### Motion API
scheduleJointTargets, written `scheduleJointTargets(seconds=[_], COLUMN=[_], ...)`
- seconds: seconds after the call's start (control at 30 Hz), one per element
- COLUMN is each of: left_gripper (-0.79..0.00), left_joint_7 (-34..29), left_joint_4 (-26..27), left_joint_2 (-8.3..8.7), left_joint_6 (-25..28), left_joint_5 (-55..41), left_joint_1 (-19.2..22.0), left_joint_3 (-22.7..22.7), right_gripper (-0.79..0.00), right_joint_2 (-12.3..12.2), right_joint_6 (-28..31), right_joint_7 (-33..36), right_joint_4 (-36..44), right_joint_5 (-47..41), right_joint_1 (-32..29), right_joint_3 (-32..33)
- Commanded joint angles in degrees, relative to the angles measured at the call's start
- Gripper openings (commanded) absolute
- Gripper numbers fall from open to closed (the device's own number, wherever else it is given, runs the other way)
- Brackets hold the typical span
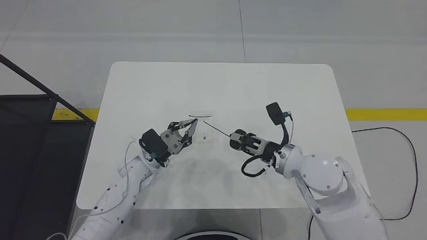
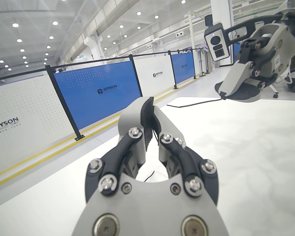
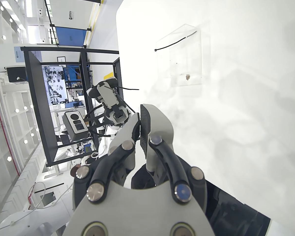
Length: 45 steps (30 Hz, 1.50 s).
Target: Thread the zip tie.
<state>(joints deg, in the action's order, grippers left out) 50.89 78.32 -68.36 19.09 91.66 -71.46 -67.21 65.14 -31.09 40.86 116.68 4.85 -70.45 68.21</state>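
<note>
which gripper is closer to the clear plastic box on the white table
Left. In the top view the left gripper is close beside the clear plastic box; the right gripper is farther off on the box's other side, with the black zip tie it holds stretching between.

End of zip tie [image 2: 191, 104] hidden inside right tool [image 2: 222, 95]
</note>
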Motion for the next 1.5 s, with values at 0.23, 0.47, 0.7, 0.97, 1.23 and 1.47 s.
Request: scheduleJointTargets(seconds=[0.23, 0.47, 0.7, 0.97, 1.23, 1.47], left_gripper=[-0.785, -0.785, -0.785, -0.785, -0.785, -0.785], left_joint_7=[0.0, 0.0, 0.0, 0.0, -2.3, -2.7], left_joint_4=[0.0, 0.0, 0.0, 0.0, 2.1, 2.0], left_joint_2=[0.00, 0.00, 0.00, 0.00, 0.17, 0.15], left_joint_6=[0.0, 0.0, 0.0, 0.0, 0.2, 0.2], left_joint_5=[0.0, 0.0, 0.0, 0.0, -1.4, -1.8], left_joint_1=[0.0, 0.0, 0.0, 0.0, -1.0, -1.0], left_joint_3=[0.0, 0.0, 0.0, 0.0, -1.2, -1.3], right_gripper=[-0.785, -0.785, -0.785, -0.785, -0.785, -0.785], right_joint_2=[-0.5, -2.2, -3.0, -3.0, -3.0, -3.2], right_joint_6=[-18.1, -23.7, -24.8, -24.8, -20.8, -16.9], right_joint_7=[3.5, 8.7, 7.6, 7.6, 9.4, 10.7], right_joint_4=[6.9, 4.7, 4.3, 4.3, 1.0, -1.0], right_joint_5=[3.8, 2.3, -0.3, -0.3, -4.9, -8.4], right_joint_1=[4.0, 10.4, 11.8, 11.8, 12.6, 13.4], right_joint_3=[0.1, -2.0, -3.2, -3.2, -2.9, -2.6])
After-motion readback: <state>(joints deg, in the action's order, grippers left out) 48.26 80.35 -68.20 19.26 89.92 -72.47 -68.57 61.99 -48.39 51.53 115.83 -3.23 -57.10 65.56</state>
